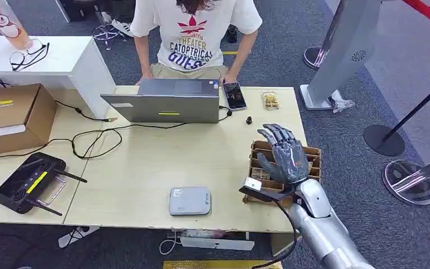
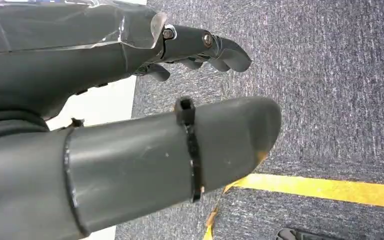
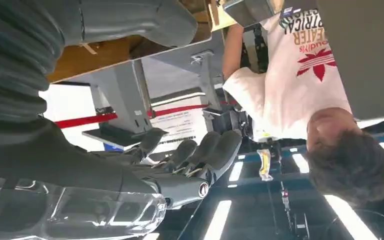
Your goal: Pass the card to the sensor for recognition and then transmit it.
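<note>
Right hand above wooden card box on surface, fingers spread, holding nothing; cards lie beneath it. Left hand over carpet, fingers loose, empty.

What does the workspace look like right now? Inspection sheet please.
Surface: light wooden table, mostly bare in the middle.
Job's things: grey sensor box near the front edge; brown card tray at the right edge.
Clutter: laptop, phone, cardboard box, black remote controller.
Robot hands: right robot hand open above the tray; left robot hand over carpet, holding nothing.
Cables: black cable looping across the table.
Surroundings: person behind the laptop; stanchion bases on the right.
</note>
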Motion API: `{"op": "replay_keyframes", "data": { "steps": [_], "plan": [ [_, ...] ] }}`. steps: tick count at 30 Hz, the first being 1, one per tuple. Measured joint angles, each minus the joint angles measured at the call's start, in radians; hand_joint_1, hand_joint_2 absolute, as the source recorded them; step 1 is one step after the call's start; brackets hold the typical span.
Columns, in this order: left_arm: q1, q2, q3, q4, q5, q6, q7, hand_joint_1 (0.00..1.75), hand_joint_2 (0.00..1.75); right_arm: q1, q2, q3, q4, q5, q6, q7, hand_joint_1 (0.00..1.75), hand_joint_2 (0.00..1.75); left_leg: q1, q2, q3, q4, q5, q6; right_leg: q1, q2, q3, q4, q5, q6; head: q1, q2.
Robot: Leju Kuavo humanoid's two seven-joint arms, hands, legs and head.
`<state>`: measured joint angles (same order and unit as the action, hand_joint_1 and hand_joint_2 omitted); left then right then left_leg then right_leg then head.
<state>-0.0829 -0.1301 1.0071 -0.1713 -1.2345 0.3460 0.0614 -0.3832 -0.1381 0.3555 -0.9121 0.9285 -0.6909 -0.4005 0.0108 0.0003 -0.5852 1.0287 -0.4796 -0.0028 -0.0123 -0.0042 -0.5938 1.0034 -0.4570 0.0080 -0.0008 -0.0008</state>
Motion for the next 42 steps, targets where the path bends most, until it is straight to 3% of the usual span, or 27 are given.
{"op": "replay_keyframes", "data": {
  "steps": [18,19,24,42],
  "plan": [
    [0.007,0.008,0.001,0.000,0.003,-0.009,-0.008,0.00,0.00,-0.010,-0.026,0.000,0.023,-0.004,0.000,-0.013,0.77,1.75,0.000,0.000,0.000,0.000,0.000,0.000,0.000,0.000,0.000,0.000,0.000,0.000,0.000,0.000],
    [0.007,0.009,0.001,0.000,0.003,-0.010,-0.008,0.00,0.00,-0.010,-0.032,0.000,0.027,-0.003,0.000,-0.013,0.70,1.75,0.000,0.000,0.000,0.000,0.000,0.000,0.000,0.000,0.000,0.000,0.000,0.000,0.000,0.000],
    [0.007,0.010,0.001,0.000,0.001,-0.012,-0.009,0.00,0.00,-0.010,-0.043,0.003,0.034,-0.004,0.000,-0.014,0.66,1.75,0.000,0.000,0.000,0.000,0.000,0.000,0.000,0.000,0.000,0.000,0.000,0.000,0.000,0.000],
    [0.007,0.016,0.001,0.000,-0.005,-0.024,-0.009,0.00,0.00,-0.017,-0.079,0.047,0.050,-0.018,0.021,-0.004,0.80,1.75,0.000,0.000,0.000,0.000,0.000,0.000,0.000,0.000,0.000,0.000,0.000,0.000,0.000,0.000]
  ]
}}
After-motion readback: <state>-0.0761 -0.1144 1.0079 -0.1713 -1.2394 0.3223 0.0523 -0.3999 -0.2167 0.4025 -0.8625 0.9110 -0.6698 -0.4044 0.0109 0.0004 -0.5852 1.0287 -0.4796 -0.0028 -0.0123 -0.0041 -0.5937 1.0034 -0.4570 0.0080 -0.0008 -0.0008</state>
